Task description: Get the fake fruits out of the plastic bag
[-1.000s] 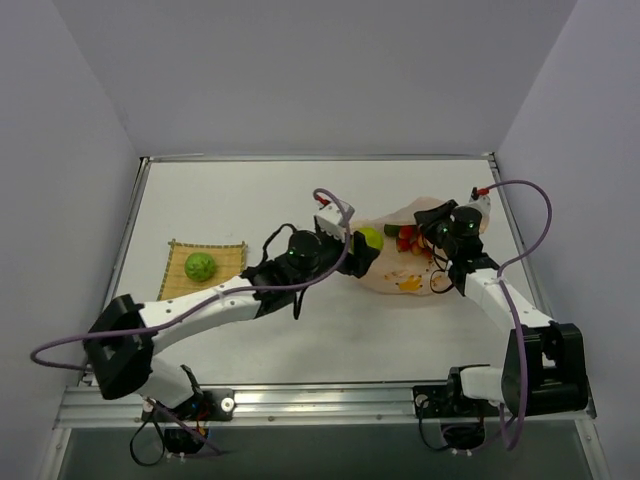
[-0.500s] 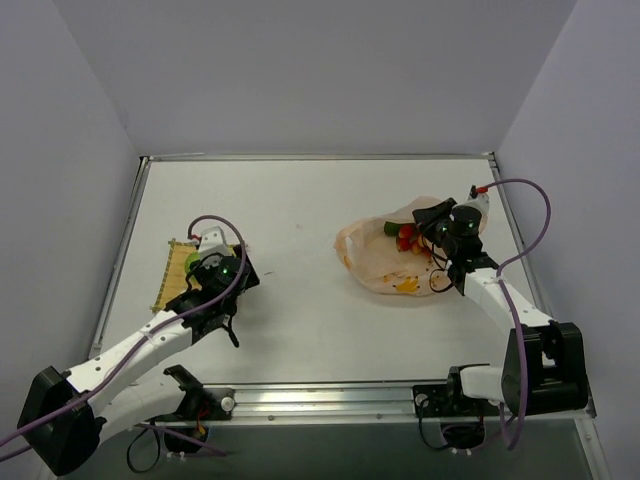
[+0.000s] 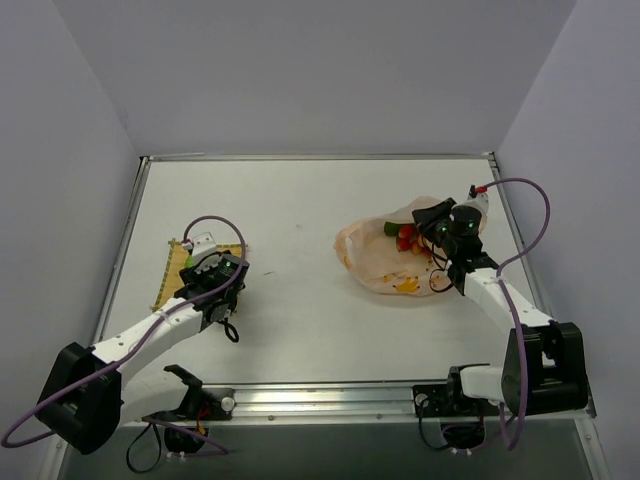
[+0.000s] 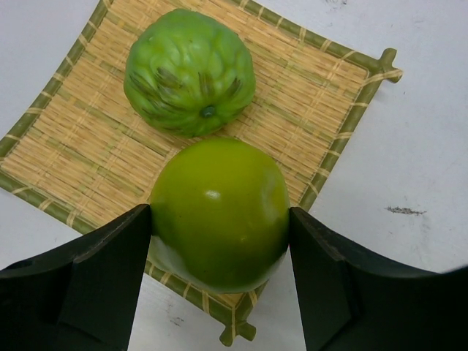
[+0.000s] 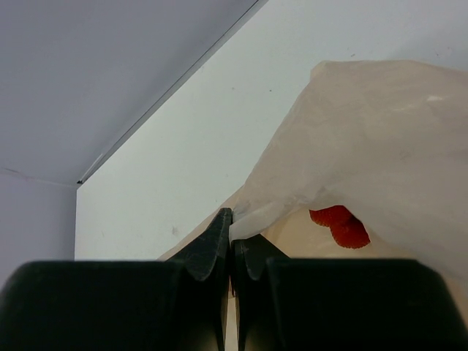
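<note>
Left gripper (image 4: 221, 219) clamps smooth yellow-green plastic fruit (image 4: 219, 183) over edge of yellow woven mat (image 4: 73, 139). Set down further inward, clear of ridged green fruit (image 4: 190, 69). Right gripper (image 5: 232, 223) pinches translucent peach plastic bag (image 5: 365, 131).

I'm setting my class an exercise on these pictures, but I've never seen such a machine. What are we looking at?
Two robot arms are bolted to the near edge of a white table, each ending in a two-finger gripper. The wide picture comes from a camera above and behind them; the other two come from cameras on the wrists. The left gripper holds a smooth green fruit over the corner of a woven mat, where a bumpy green fruit lies. The right gripper pinches the edge of a peach plastic bag, with a red fruit showing inside.
</note>
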You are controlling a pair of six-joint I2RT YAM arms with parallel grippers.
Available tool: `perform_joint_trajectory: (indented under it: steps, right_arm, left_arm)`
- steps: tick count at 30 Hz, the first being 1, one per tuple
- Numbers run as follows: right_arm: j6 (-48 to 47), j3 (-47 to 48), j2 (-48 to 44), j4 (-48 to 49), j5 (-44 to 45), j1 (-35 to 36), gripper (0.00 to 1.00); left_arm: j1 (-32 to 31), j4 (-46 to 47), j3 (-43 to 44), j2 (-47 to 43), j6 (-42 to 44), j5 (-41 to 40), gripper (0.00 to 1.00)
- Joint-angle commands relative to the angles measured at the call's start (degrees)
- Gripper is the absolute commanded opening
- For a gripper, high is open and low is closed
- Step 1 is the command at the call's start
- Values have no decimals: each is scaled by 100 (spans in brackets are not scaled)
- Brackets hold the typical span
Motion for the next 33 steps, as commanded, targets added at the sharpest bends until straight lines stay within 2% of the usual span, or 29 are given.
perform_joint_trajectory:
  steps: [1,2,6,8,14,15,17,19,22,25,29,33]
  right_arm:
    - [-93,76,-149,189,-42,26,0]
    - [-102,76,-149,180,-33,26,0]
    - [-119,85,-141,171,-33,26,0]
    - [-137,76,-141,162,-33,26,0]
    - [-198,76,-193,57,2,26,0]
    - [-216,84,-202,40,2,35,0]
    - [-251,84,-246,-22,19,26,0]
    - [-356,85,-290,-127,89,17,0]
    - [-523,93,-395,-338,204,17,0]
    - [-664,49,-518,-505,318,17,0]
    - [-840,-3,-668,-751,415,-27,0]
    - [-963,-100,-940,-1102,678,-70,0]
  left_arm:
    - [47,160,128,17,114,7,53]
    - [47,177,128,-9,158,34,62]
    - [38,300,41,-290,307,297,80]
    - [29,283,23,-448,325,446,84]
    - [-15,116,5,-817,386,526,87]
    - [-76,116,23,-914,422,552,75]
    - [-277,273,67,-1019,615,640,63]
    - [-909,588,215,-976,738,570,49]
    - [-1856,1185,531,-529,1036,587,48]
    - [-2595,2019,1137,244,1458,1026,46]
    - [-3318,2848,2182,1472,2047,1826,44]
    - [-3653,3481,3016,2441,2390,2292,44]
